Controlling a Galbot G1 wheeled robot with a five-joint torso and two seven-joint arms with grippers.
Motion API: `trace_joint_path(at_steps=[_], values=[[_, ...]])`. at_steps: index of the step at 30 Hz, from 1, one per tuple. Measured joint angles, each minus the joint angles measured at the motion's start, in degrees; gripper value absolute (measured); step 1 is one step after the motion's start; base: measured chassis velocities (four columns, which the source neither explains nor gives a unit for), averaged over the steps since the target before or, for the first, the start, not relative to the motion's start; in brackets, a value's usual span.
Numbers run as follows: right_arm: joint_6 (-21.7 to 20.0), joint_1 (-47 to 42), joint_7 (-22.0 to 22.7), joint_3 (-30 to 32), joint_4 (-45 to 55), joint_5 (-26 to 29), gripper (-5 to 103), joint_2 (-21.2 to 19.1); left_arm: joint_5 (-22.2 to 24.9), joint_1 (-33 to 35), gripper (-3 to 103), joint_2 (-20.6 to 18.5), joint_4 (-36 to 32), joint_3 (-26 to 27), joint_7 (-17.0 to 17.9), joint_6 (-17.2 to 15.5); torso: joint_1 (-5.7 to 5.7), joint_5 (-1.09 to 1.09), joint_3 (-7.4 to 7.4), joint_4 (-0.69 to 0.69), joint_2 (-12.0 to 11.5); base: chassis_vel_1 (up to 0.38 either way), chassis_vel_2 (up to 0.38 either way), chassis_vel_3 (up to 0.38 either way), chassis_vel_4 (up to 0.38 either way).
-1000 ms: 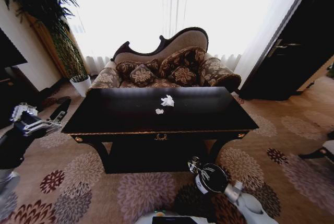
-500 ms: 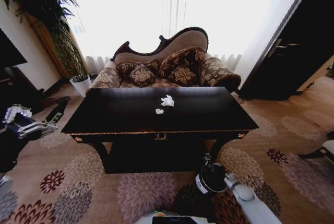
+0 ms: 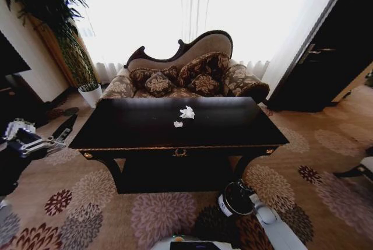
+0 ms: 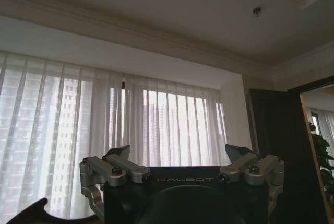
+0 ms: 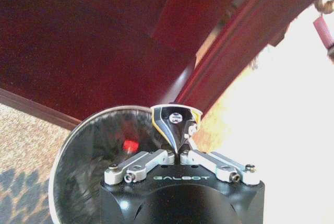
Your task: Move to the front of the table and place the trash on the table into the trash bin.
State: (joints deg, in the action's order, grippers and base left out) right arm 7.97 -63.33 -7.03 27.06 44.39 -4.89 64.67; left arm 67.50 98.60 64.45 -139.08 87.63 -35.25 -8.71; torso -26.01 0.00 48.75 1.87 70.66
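Observation:
The glossy black table (image 3: 145, 133) stands straight ahead with two white paper balls of trash on top: a larger one (image 3: 187, 112) and a smaller one (image 3: 178, 124). The round dark trash bin (image 3: 228, 204) stands on the carpet below the table's front right. My right gripper (image 3: 238, 187) hangs over its mouth. In the right wrist view the right gripper (image 5: 176, 123) is shut, above the bin's rim (image 5: 67, 153); whether anything is pinched I cannot tell. A red bit (image 5: 130, 145) lies inside. My left gripper (image 3: 34, 141) is raised left of the table, and the left gripper (image 4: 177, 153) is open and holds nothing.
A patterned sofa (image 3: 192, 78) stands behind the table. A white plant pot (image 3: 90, 95) sits at the far left and a dark door (image 3: 326, 57) at the right. Flowered carpet (image 3: 87, 203) surrounds the table. A dark chair leg (image 3: 352, 172) shows at the right edge.
My right gripper has swung right and down, from beside the bin's left rim to over its mouth. The left gripper drifted slightly left and lower. The paper balls have not moved.

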Motion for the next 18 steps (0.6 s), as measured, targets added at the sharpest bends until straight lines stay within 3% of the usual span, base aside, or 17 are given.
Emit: trace_joint_path(at_steps=[9,10,12,16,18], values=[[-1.6,-0.4,0.2,0.1,1.2,1.5,-1,1.2,0.2,-0.3,100,-0.6,0.4,0.0,0.0,0.0,0.00,-0.02,0.00,-0.02,0.0,0.000,0.000,0.000,0.000],[-1.9,-0.4,0.3,0.1,1.5,1.4,4,1.2,0.2,-0.3,100,-0.6,0.4,-0.1,0.0,0.0,0.00,-0.01,0.00,-0.02,0.0,0.000,0.000,0.000,0.000],[-2.2,-0.4,0.4,0.1,1.7,1.4,4,1.3,0.2,-0.4,100,-0.6,0.4,-0.2,0.0,0.0,0.00,-0.01,0.00,-0.01,0.0,0.000,0.000,0.000,0.000],[-2.9,-0.6,0.5,0.2,2.8,0.9,25,1.3,0.2,-0.8,100,-0.6,0.8,-0.5,0.0,0.0,0.00,-0.01,0.00,-0.02,0.0,0.000,0.000,0.000,0.000],[-3.0,-0.7,0.5,0.3,3.1,0.9,25,1.3,0.2,-0.9,100,-0.6,0.9,-0.7,0.0,0.0,0.00,-0.01,0.00,-0.01,0.0,0.000,0.000,0.000,0.000]])
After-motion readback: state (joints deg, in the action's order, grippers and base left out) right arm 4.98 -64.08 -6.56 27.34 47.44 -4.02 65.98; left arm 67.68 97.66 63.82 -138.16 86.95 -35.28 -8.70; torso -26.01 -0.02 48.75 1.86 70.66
